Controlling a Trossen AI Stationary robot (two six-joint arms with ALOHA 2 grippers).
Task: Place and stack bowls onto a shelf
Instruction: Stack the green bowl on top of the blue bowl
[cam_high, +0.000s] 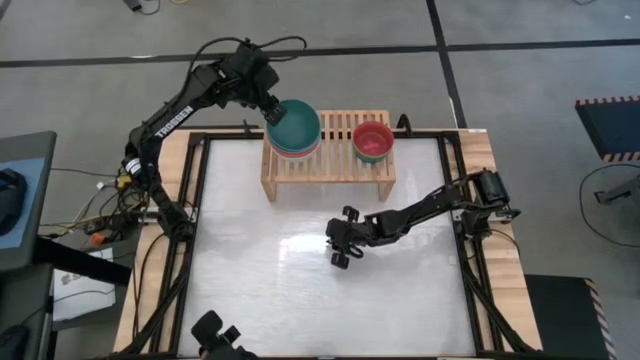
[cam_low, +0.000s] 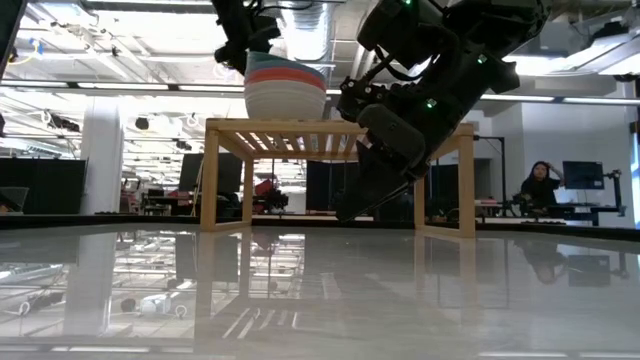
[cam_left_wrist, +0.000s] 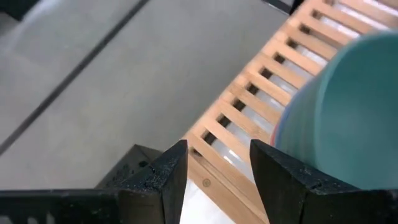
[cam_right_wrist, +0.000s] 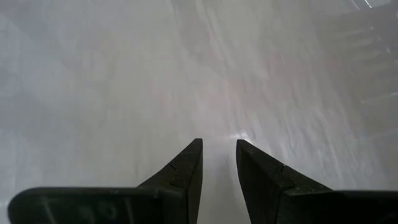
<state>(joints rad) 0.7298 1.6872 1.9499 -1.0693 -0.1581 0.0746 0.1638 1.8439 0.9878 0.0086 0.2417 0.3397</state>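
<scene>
At the table's (cam_high: 250, 300) twelve o'clock edge in the high view stands the shelf (cam_high: 330, 168), a low light-wood rack with a slatted top and solid side legs. On its nine o'clock half sits a stack of larger bowls with the teal bowl (cam_high: 295, 125) on top; the low view shows coloured rims nested below it, with a cream bowl (cam_low: 287, 100) at the bottom resting on the slats. On the shelf's three o'clock half sits a green bowl (cam_high: 373, 141) with a red bowl (cam_high: 372, 143) inside it; how many others are nested there I cannot tell.

The left tool (cam_high: 272, 112) hangs at the stack's nine o'clock rim, the arm reaching in from beyond the table's far corner. In the left wrist view its fingers (cam_left_wrist: 163, 180) stand apart with nothing between them, the teal bowl's wall just beside one finger and the shelf slats below.

The right tool (cam_high: 338, 240) is over the middle of the table, at about six o'clock from the shelf and well apart from it, pointing toward nine o'clock. In the right wrist view its fingers (cam_right_wrist: 186, 165) are a little apart, holding nothing, over the bare glossy tabletop.

In the low view a person (cam_low: 540, 185) sits at a desk far back in the room, at three o'clock.
</scene>
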